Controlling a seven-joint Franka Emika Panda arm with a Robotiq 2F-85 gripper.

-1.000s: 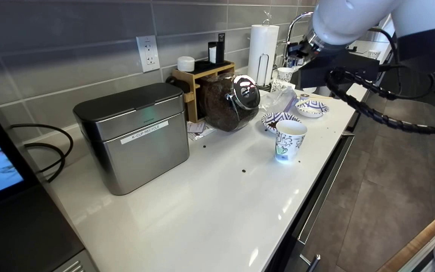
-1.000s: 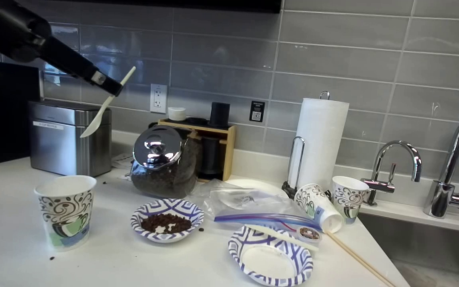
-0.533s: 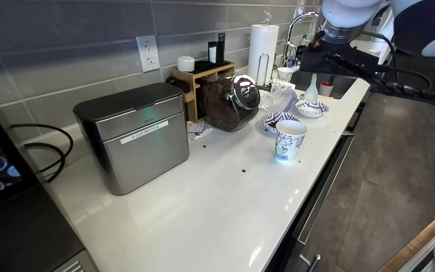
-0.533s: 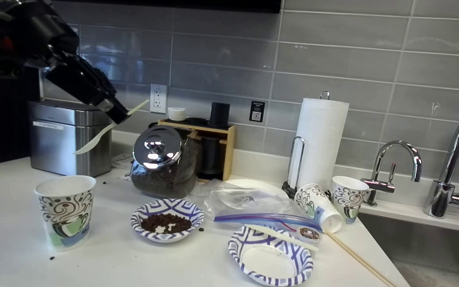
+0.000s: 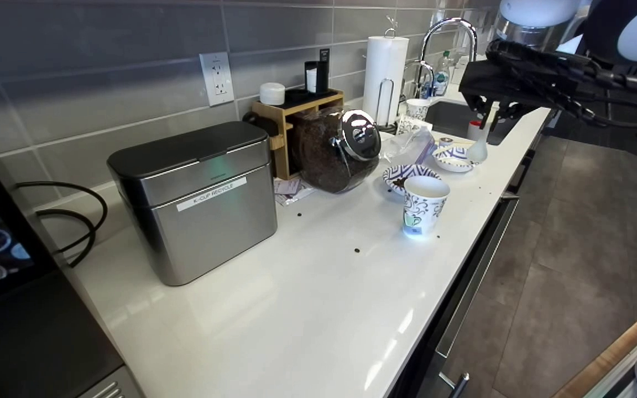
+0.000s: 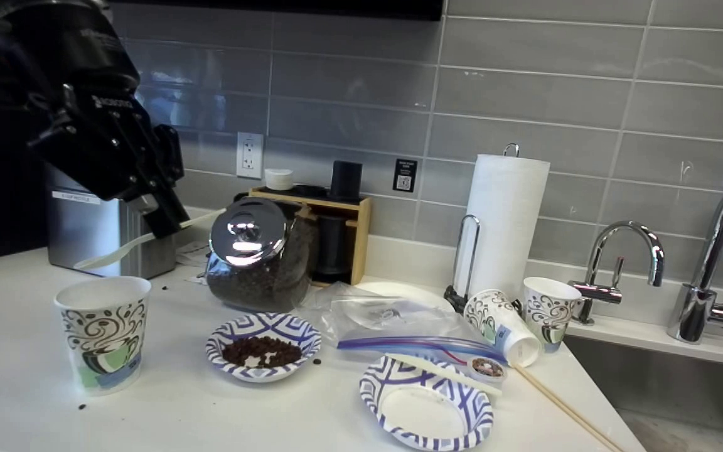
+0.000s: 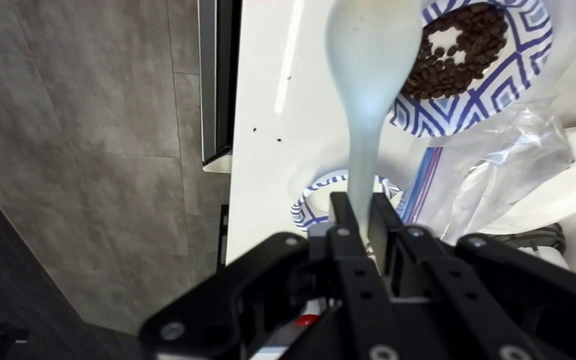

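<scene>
Steeply, the gripper slants in from ten o'clock in an exterior view, aimed down toward five. A steel bin stands behind it at the left, and at seven o'clock from the gripper an upright paper cup rests on the counter. The gripper is clamped on the shaft of a white spoon, its fingers on either side of it in the wrist view. The spoon hangs in the air, tilted: its scoop dips to eight o'clock, its handle end rises to two. I cannot tell whether the scoop lies over the cup. Farther right come a lidded jar between three and four, a patterned bowl of dark beans near five, then a clear zip bag and a second patterned bowl at about four. In an exterior view the arm fills the corner at two o'clock, its pale links above and the gripper beneath.
</scene>
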